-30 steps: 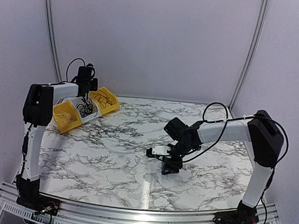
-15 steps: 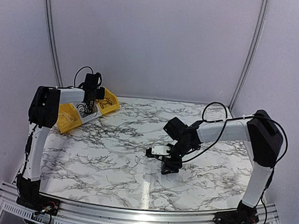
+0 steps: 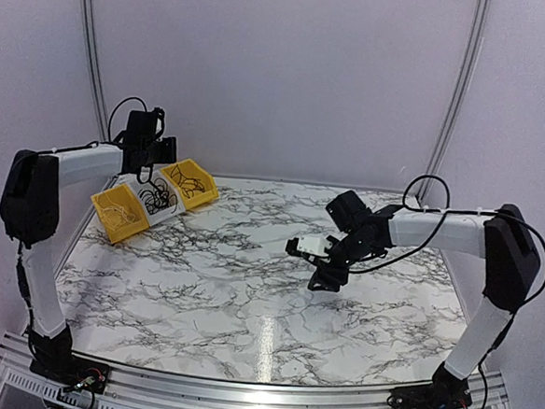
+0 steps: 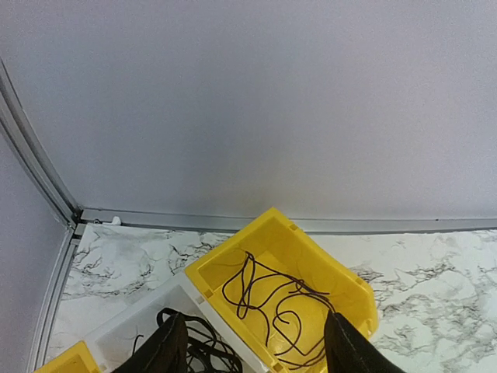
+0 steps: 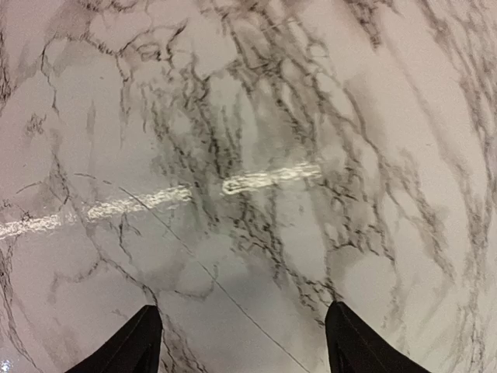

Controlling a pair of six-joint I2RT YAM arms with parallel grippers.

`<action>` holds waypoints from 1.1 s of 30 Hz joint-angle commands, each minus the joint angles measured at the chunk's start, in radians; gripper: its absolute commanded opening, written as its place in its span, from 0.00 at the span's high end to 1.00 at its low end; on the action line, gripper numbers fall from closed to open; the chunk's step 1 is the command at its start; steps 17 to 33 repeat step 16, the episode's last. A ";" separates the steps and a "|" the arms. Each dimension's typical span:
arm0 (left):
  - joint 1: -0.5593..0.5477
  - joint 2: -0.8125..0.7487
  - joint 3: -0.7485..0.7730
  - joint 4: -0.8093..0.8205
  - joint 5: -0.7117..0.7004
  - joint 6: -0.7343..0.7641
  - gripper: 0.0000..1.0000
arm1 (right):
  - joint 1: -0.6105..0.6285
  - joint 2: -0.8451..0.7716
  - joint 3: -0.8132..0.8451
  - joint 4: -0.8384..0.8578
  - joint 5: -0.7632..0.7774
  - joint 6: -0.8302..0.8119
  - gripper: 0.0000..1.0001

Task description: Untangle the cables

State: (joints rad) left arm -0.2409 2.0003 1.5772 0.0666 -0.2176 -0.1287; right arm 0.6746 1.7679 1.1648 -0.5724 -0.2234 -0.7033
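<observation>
Well, cables (image 4: 268, 307) in far-L corner bin (image 4: 326, 268).

- left wrist view: left gripper (image 4: 252, 353) is cut by the bottom edge, only two fingertips (image 4: 167, 350) show, well apart.
- white bin (image 4: 140, 322) is cropped at the bottom and partly behind one fingertip. cables (image 4: 203, 342) in it are mostly out of frame, tangle unreadable.
- near yellow bin (image 4: 66, 359): just a corner in frame.
- far yellow bin (image 4: 273, 221): near corner is hidden by the other fingertip, and the lowest loops inside run off the frame there.
- right wrist view: right gripper (image 5: 245, 342) is likewise cropped to two tips at the bottom edge.
- top view: strands in the bins are too small to count, end pieces can't be made out, finger gaps unreadable.
</observation>
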 commanded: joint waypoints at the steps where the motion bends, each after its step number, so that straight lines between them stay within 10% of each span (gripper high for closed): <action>1: -0.045 -0.168 -0.139 0.014 0.024 -0.024 0.37 | -0.089 -0.147 0.019 0.096 -0.028 0.056 0.27; 11: -0.279 -0.498 -0.397 0.072 0.081 0.012 0.31 | -0.230 -0.452 -0.028 0.426 0.077 0.290 0.02; 14: -0.306 -0.587 -0.484 0.050 0.133 -0.028 0.02 | -0.237 -0.479 -0.060 0.468 0.186 0.356 0.01; 33: -0.307 -0.638 -0.547 0.039 0.125 -0.037 0.01 | -0.241 -0.499 -0.108 0.504 0.218 0.374 0.01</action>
